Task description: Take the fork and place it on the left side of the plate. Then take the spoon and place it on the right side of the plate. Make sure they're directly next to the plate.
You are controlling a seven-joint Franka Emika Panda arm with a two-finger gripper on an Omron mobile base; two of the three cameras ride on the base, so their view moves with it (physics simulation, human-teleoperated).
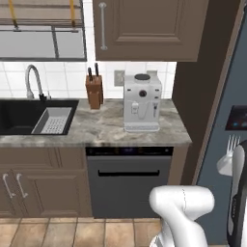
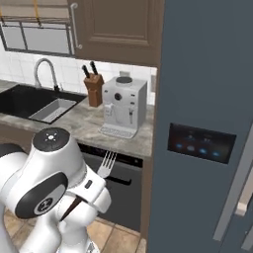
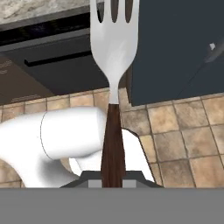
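Observation:
My gripper (image 3: 113,181) is shut on the dark brown handle of the fork (image 3: 113,52). The fork's silver tines point away from the hand, toward the dishwasher front. In the left base view the fork (image 1: 232,143) shows at the right edge, tines up, held in the air in front of the fridge. In the right base view the fork (image 2: 106,164) sticks up just past my arm's white links, with its dark handle running down behind them. The spoon and the plate are out of view.
A marble counter (image 1: 96,130) carries a white coffee machine (image 1: 141,101) and a knife block (image 1: 94,91), with a black sink (image 1: 29,116) at its left. A dishwasher (image 1: 129,181) sits below. A tall dark fridge (image 2: 207,123) stands close on the right.

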